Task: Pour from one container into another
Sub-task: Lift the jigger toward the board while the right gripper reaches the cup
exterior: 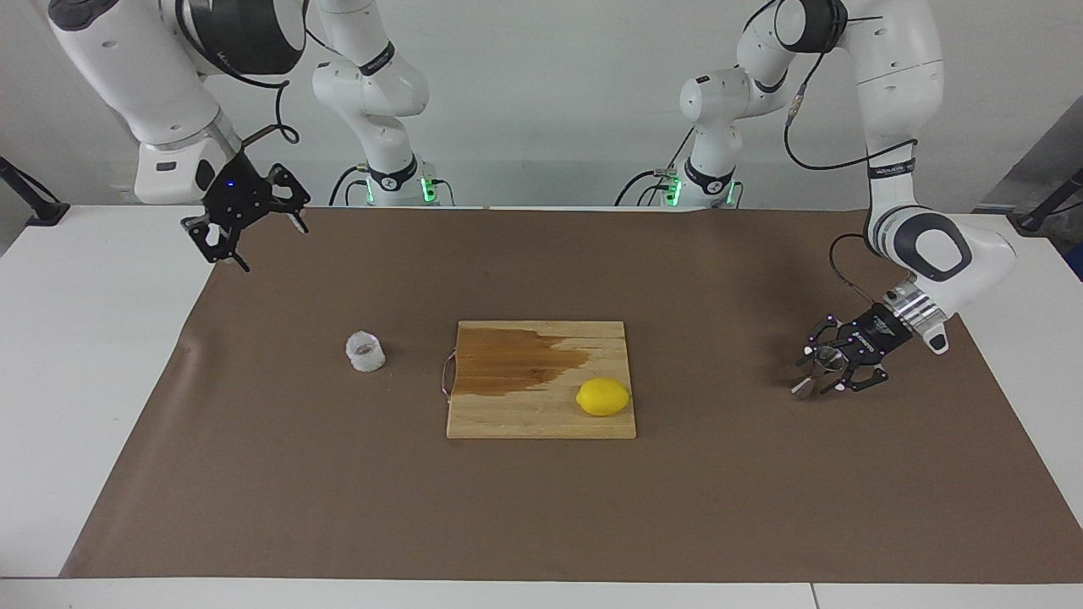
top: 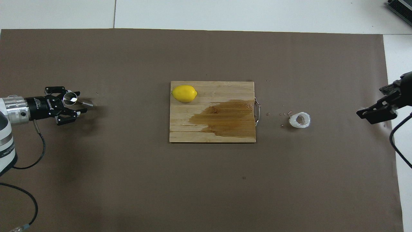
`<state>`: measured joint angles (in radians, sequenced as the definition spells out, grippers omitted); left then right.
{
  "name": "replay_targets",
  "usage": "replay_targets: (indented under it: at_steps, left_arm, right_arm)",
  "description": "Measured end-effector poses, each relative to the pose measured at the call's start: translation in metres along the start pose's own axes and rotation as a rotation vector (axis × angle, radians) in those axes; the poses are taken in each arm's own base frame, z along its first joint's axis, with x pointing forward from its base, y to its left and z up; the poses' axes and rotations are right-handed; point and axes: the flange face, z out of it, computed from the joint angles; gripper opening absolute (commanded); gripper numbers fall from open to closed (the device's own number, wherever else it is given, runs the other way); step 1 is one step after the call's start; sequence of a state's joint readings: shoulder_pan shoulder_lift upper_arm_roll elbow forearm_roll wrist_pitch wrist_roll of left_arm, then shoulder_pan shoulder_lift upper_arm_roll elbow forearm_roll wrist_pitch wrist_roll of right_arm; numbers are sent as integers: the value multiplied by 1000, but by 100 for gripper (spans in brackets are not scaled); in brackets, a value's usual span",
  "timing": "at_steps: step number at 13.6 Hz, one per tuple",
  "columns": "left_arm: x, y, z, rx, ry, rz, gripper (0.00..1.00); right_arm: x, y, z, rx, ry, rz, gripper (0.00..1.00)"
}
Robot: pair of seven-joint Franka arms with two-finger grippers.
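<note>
The white cup (exterior: 365, 351) stands left of centre in the facing view, on the brown mat, untouched. The left gripper is closing around the steel jigger (exterior: 819, 365) at right; it should be kept level. The right gripper (exterior: 254, 228), released, waits upper left.

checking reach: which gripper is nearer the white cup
Right. The right gripper hangs over the mat's edge at the white cup's end; the left gripper is closing around the jigger past the cutting board.
</note>
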<state>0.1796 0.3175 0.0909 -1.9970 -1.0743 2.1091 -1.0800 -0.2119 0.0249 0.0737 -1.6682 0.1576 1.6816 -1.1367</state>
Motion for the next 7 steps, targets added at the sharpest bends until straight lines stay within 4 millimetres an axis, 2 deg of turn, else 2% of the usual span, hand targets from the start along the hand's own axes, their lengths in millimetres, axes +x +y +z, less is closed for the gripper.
replay_targets:
  at_steps: [3, 7]
  left_arm:
    - [-12, 0, -10, -49, 15, 7, 0]
    - [-45, -8, -3, -54, 11, 40, 0]
  right_arm:
    - [-8, 13, 31, 67, 71, -127, 100]
    - [-12, 29, 75, 140, 142, -192, 100]
